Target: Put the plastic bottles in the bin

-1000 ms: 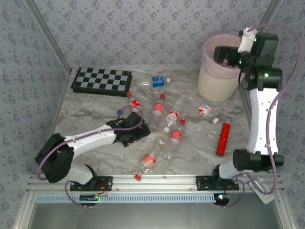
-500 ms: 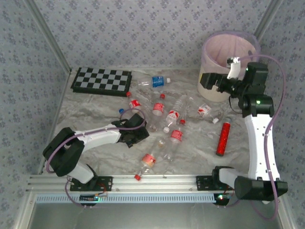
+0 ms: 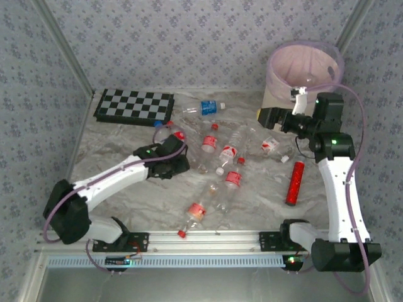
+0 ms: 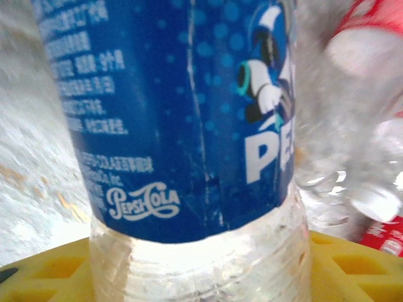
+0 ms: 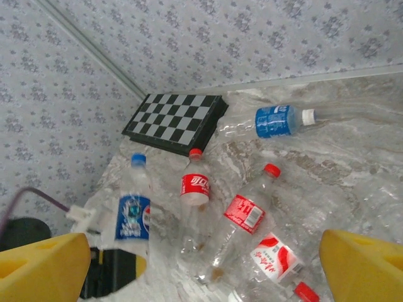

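Left claw (image 3: 167, 151): it was closed on the clear lower body of a Pepsi bottle (image 4: 189, 126), with its yellow pads (image 4: 50, 277) pressed on either side just under the blue label.
Pepsi bottle: from the right wrist we saw it held on its side just above the table (image 3: 126, 148), cap towards the back. We judged that the low grip kept it on its side and clear of its neighbours for carrying.
Right claw (image 3: 267, 116): its jaws were spread wide with nothing between them. It hung at about 2 o'clock, just in front of the bin and facing the pile, which we read as readiness for the next pick.
Bin (image 3: 275, 104): it stood at 1 o'clock in the back corner, mouth open and pink liner in place, well apart from the held bottle. We could not tell what lay inside.
Loose bottles (image 3: 228, 153): red-labelled ones lay on their sides from the centre towards 6 o'clock. One blue-labelled bottle (image 3: 206, 107) lay at 12 o'clock beside the checkerboard (image 3: 134, 107).
Red tube (image 3: 295, 182): it lay at 4 o'clock, and as it was no bottle we meant to leave it.
Progress: we judged the job early, with most bottles not yet binned.
Risk: we thought the thin plastic could buckle and slip on the long carry.
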Motion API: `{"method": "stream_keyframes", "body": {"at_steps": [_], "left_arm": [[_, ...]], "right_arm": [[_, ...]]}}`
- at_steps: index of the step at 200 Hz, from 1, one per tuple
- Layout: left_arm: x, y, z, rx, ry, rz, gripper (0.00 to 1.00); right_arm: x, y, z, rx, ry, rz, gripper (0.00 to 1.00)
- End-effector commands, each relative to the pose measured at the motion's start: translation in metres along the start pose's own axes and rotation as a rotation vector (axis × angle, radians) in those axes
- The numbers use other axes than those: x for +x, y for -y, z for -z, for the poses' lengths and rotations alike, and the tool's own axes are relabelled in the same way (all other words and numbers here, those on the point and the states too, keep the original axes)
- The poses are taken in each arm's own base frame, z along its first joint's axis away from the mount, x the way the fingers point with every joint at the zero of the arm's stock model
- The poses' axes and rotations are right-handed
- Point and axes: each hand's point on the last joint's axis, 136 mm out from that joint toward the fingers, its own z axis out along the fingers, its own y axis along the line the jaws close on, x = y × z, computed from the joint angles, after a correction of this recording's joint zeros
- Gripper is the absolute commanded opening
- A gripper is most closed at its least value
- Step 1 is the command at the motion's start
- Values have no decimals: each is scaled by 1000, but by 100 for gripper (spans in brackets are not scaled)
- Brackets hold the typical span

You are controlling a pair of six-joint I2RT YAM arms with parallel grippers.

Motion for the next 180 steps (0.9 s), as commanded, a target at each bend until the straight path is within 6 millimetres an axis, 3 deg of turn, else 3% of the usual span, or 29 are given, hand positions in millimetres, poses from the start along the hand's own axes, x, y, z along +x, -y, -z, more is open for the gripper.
{"method": "stream_keyframes", "body": {"at_steps": [1, 32, 47, 75, 88, 136, 180], "left_arm": [[-25, 10, 29, 63, 84, -150, 39], [-39, 69, 32, 378, 102, -187, 18], [-37, 98, 38, 533, 86, -216, 15], [-29, 128, 48, 708, 49, -238, 0], [-24, 140, 57, 801, 39, -248, 0], [-14, 148, 54, 802, 12, -310, 0], [-11, 159, 54, 817, 20, -366, 0]], "right_arm": [[9, -7, -11, -41, -23, -44, 94], [20, -23, -41, -76, -77, -65, 88], [27, -30, -57, -86, -121, -56, 86], [45, -40, -85, -126, -203, -47, 79], [49, -42, -95, -145, -223, -58, 78], [48, -51, -125, -149, -260, -67, 99], [61, -57, -148, -157, -326, -56, 99]]}}
